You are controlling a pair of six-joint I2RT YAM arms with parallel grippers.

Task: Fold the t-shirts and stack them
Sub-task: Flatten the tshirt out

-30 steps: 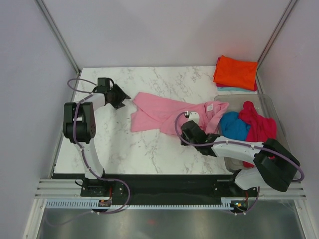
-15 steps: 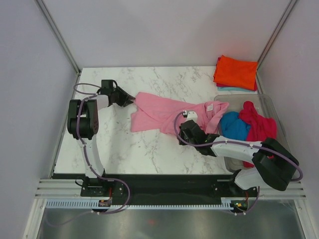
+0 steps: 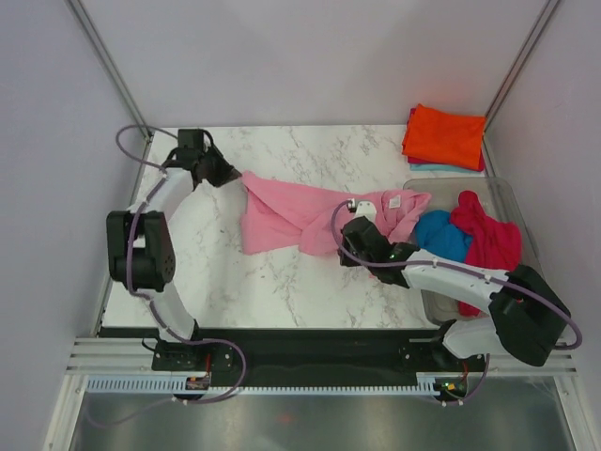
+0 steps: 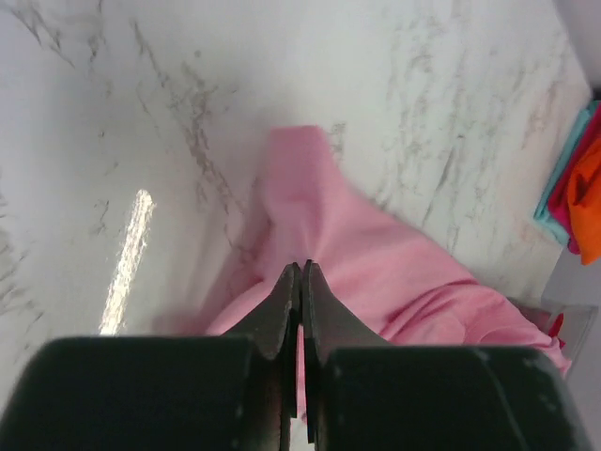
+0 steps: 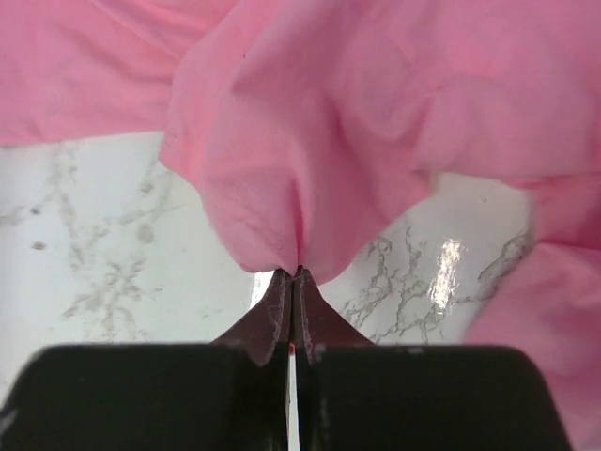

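Observation:
The light pink t-shirt (image 3: 286, 211) lies crumpled across the middle of the marble table (image 3: 216, 272). My left gripper (image 3: 235, 177) is shut on its far left corner, and in the left wrist view the gripper (image 4: 300, 267) has its fingertips pressed together over the pink cloth (image 4: 385, 268). My right gripper (image 3: 345, 235) is shut on a bunched fold at the shirt's front edge, near its middle. The right wrist view shows that gripper (image 5: 296, 272) with pink fabric (image 5: 310, 141) pinched at its tips and lifted off the marble.
An orange folded t-shirt (image 3: 444, 136) rests on a pale blue one (image 3: 434, 167) at the back right corner. A clear bin (image 3: 512, 202) on the right holds a bright blue t-shirt (image 3: 439, 237) and a crimson-pink one (image 3: 486, 230). Walls stand on both sides.
The left gripper has reached the shirt's left corner and shut on it, and the left arm has lifted the gripper. The shirt's left part has shifted. The right gripper stays shut.

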